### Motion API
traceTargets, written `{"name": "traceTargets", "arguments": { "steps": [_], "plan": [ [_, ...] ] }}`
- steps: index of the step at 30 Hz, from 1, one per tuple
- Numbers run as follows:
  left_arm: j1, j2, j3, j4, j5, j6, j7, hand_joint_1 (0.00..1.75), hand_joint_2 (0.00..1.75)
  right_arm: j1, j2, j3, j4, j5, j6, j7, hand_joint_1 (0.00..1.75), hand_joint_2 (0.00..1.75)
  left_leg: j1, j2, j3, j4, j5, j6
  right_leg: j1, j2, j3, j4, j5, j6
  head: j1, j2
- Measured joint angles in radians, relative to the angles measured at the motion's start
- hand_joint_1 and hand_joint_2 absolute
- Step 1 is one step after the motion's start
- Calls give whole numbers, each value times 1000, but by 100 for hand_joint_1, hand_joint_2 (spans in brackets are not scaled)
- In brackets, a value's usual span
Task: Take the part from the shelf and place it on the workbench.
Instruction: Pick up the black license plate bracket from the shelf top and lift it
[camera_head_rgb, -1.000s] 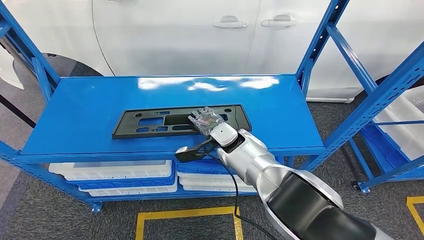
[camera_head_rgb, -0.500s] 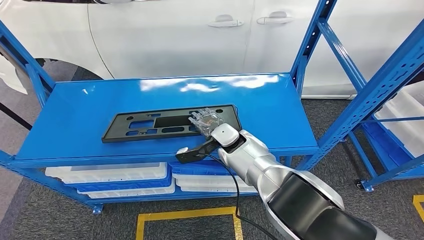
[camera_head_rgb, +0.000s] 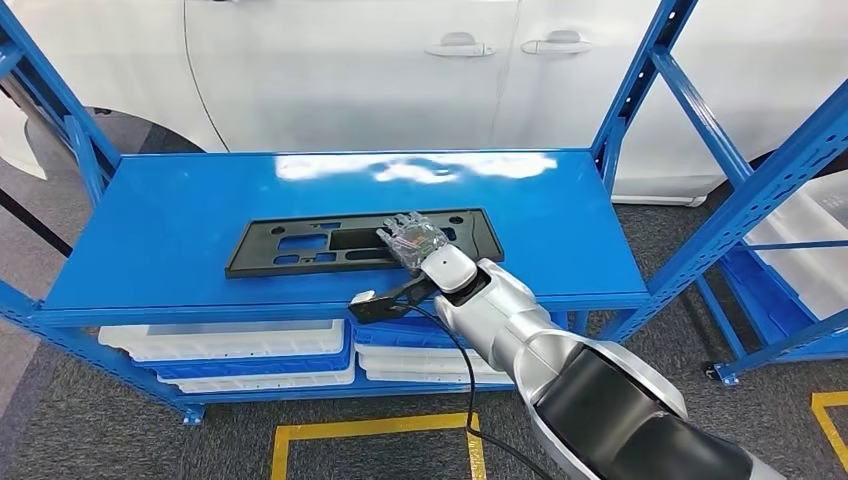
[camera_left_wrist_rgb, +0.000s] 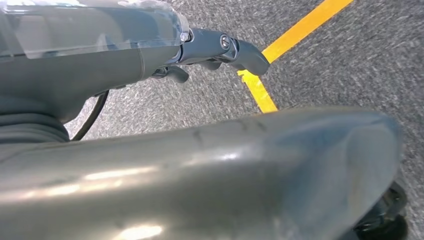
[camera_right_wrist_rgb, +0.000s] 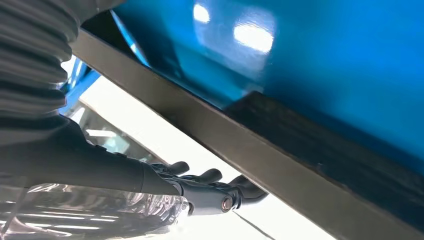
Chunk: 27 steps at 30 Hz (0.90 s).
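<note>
Since the frame half a second back the whole view has swung a little, so shelf and part sit further right in the picture – that is the camera moving, not the things; the right hand lies further left along the part than before.

Nearest, the right hand (camera_head_rgb: 412, 240) reaches over the shelf's front edge and rests on the part (camera_head_rgb: 300, 245), its fingers lying forward over the right-hand portion. Whether they have curled round an edge or only lie flat on top, I cannot tell; the right wrist view shows dark fingers (camera_right_wrist_rgb: 210, 176) reaching along beside the part's dark edge (camera_right_wrist_rgb: 280, 165), not plainly clamped. The left hand (camera_left_wrist_rgb: 220, 50) hangs over grey carpet and a yellow floor line, fingers curled in, holding nothing.

The part lies flat on the blue shelf (camera_head_rgb: 180, 200), slightly askew, towards the front edge. It looks like a thin, long, black moulded plastic panel with several cut-outs – probably light, fairly stiff but likely to flex and droop if lifted by 1 end. The smooth shelf gives little purchase, so it may slide. A grip nearer the middle, or through a cut-out, would balance it better.

Count: 1 part, 1 shelf deck in use, at least 4 white bins (camera_head_rgb: 230, 345) visible below, 1 white car (camera_head_rgb: 400, 70) behind
</note>
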<state>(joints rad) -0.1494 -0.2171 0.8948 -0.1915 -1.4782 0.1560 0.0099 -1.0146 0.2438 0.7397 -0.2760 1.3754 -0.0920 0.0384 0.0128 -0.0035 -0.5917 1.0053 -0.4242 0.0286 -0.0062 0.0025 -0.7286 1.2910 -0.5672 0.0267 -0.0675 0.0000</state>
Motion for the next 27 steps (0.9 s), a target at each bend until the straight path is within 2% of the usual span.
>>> {"name": "traceTargets", "arguments": {
  "steps": [1,2,4,5,6,8,10,11,12,14,15,16,17,19,20,21,22,25,27],
  "plan": [
    [1,0,0,0,0,0,0,0,0,0,-1,0,0,1,0,0,0,175,-1,0,-1,0,1,0,0,0,-2,6,8,-1,0,0],
    [1,0,0,0,0,0,0,0,0,0,-2,0,0,2,0,0,0,175,-2,0,0,1,1,0,0,0,17,-29,34,-4,0,0],
    [1,-1,0,0,0,0,0,0,0,-1,-2,0,0,3,0,0,0,175,-4,-1,2,1,1,-3,3,0,93,-174,98,-16,0,0],
    [1,-1,0,0,0,0,0,0,0,-2,-2,0,0,4,-1,0,0,175,-6,-1,1,1,2,-6,6,0,124,-235,119,-22,0,0],
    [0,-2,0,0,0,0,0,0,0,-2,-2,0,0,4,-1,0,2,175,-7,-2,1,1,3,-10,9,-1,141,-273,128,-27,0,0],
    [-1,-3,0,0,1,0,0,0,0,-3,-2,0,0,6,0,0,79,175,-7,-2,0,-1,5,-21,13,-2,144,-287,130,-34,0,0],
    [-1,-3,0,0,2,0,0,0,0,-3,-2,0,0,7,0,0,164,175,-7,-1,-4,9,-5,-31,7,-4,149,-297,135,-43,0,0],
    [0,-3,0,0,3,1,0,0,0,-3,-2,0,0,8,1,0,172,175,-7,-1,-16,35,-23,-36,4,-5,151,-302,139,-49,0,0],
    [0,-3,0,0,3,1,-1,0,0,-2,-2,0,0,9,2,0,175,175,-6,0,-37,83,-51,-39,2,-6,152,-306,141,-53,0,0],
    [1,-3,0,0,4,1,-3,0,0,1,-2,0,0,11,4,0,175,175,-3,-1,-101,219,-116,-45,2,-6,150,-305,141,-56,0,0],
    [3,-3,0,0,4,1,-4,0,0,2,-2,0,0,14,5,-1,175,175,-1,0,-128,275,-133,-48,3,-6,150,-305,141,-56,0,0],
    [4,-3,0,0,5,1,-5,0,0,3,-2,0,0,16,6,-2,175,175,0,0,-140,299,-132,-50,2,-6,150,-303,139,-55,0,0],
    [5,-3,0,0,7,1,-6,0,0,4,-2,0,0,20,8,-2,175,175,1,0,-132,280,-110,-52,1,-5,151,-301,137,-53,0,0],
    [5,-3,0,0,12,2,-8,0,0,3,-3,0,0,25,10,-3,175,175,5,1,-70,148,-41,-53,0,-4,152,-293,129,-45,0,0],
    [5,-4,0,0,16,2,-10,0,0,2,-4,0,0,27,10,-2,175,175,5,1,-37,81,-17,-51,2,-4,151,-286,124,-40,0,0],
    [6,-5,1,0,19,2,-12,0,0,2,-5,0,0,28,9,-2,175,175,5,1,-17,38,-6,-47,3,-4,150,-282,121,-35,0,0],
    [6,-6,1,0,21,3,-14,0,0,1,-7,0,0,29,7,-1,175,175,3,0,-8,19,-6,-42,5,-3,148,-279,119,-30,0,0],
    [8,-9,2,0,23,4,-20,0,0,0,-11,0,0,30,3,-1,175,175,1,0,-5,13,-5,-21,2,-2,145,-274,114,-16,0,0],
    [6,-12,3,0,23,3,-23,0,0,0,-15,0,0,31,3,-2,175,175,2,1,-3,8,-2,-10,-1,-2,118,-215,76,-5,0,0]
  ]
}}
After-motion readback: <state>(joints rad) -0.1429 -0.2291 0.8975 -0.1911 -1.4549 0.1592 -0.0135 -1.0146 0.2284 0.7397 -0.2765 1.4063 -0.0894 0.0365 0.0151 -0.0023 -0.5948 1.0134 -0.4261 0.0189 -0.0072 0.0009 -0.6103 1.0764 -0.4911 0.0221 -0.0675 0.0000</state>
